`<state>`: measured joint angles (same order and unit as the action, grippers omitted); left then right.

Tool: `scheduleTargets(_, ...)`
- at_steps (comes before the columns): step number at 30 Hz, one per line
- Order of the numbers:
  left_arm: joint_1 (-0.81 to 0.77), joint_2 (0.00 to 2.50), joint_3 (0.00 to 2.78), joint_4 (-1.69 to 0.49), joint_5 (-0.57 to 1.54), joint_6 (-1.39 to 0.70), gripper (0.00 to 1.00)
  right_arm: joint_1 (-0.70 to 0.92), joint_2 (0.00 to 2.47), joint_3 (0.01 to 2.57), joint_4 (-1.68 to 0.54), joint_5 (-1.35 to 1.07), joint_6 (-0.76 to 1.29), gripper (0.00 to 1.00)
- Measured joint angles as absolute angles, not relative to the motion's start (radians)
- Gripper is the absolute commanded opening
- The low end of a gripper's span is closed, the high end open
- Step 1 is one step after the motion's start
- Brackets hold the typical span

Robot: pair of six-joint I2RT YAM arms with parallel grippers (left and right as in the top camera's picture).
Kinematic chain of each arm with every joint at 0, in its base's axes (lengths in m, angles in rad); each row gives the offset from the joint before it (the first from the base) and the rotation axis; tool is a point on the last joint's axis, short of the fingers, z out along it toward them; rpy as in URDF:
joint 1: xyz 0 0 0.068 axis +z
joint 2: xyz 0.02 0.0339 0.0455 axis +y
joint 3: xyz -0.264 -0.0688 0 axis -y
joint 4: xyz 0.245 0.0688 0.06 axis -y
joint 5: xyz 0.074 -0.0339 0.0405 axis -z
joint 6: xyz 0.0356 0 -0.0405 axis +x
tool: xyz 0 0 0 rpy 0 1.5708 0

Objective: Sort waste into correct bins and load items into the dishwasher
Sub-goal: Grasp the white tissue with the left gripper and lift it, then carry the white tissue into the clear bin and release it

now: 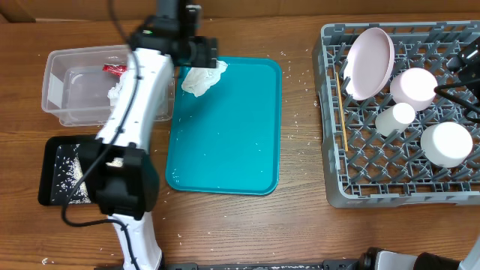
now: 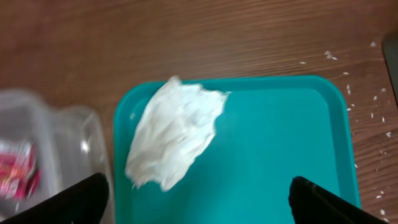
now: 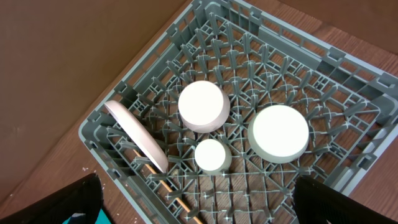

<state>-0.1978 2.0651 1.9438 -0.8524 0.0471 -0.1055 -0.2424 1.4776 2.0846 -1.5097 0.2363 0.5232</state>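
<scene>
A crumpled white napkin (image 1: 202, 79) lies at the far left corner of the teal tray (image 1: 232, 142); it also shows in the left wrist view (image 2: 177, 130). My left gripper (image 1: 198, 54) (image 2: 199, 205) is open and empty just above it. The clear tub (image 1: 61, 90) holds a red-and-white wrapper (image 1: 115, 70) (image 2: 18, 175). The black tray (image 1: 54, 171) holds white rice. The grey rack (image 1: 330, 150) (image 3: 106, 118) holds the plate (image 1: 369, 62) (image 3: 138, 138), two bowls (image 1: 415, 85) (image 1: 447, 142), the cup (image 1: 396, 116) (image 3: 211, 154) and the wooden stick (image 1: 340, 105) (image 3: 163, 182). My right gripper (image 1: 454, 76) (image 3: 199, 205) is open and empty above the rack.
Loose rice grains (image 1: 301, 112) lie on the wooden table between the teal tray and the rack, and a few lie on the tray. The left arm (image 1: 135, 112) stretches over the tub's right side and the black tray.
</scene>
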Motion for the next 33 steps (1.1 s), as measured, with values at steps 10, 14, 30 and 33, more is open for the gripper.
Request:
scheduleTargets(10, -0.253, 2.275, 1.944, -0.707, -0.028, -0.017, 1.00, -0.242, 1.478, 2.085, -1.510, 0.236, 0.523, 1.00)
scheduleTargets(14, -0.228, 2.358, 1.942, -0.706, -0.036, -0.015, 1.00, -0.242, 1.478, 2.085, -1.510, 0.236, 0.523, 1.00)
scheduleTargets(30, -0.201, 2.375, 1.937, -0.816, 0.022, -0.026, 0.04, -0.242, 1.478, 2.085, -1.510, 0.236, 0.523, 1.00)
scheduleTargets(33, -0.201, 2.375, 1.942, -0.848, 0.087, -0.026, 0.04, -0.242, 1.478, 2.085, -1.510, 0.236, 0.523, 1.00)
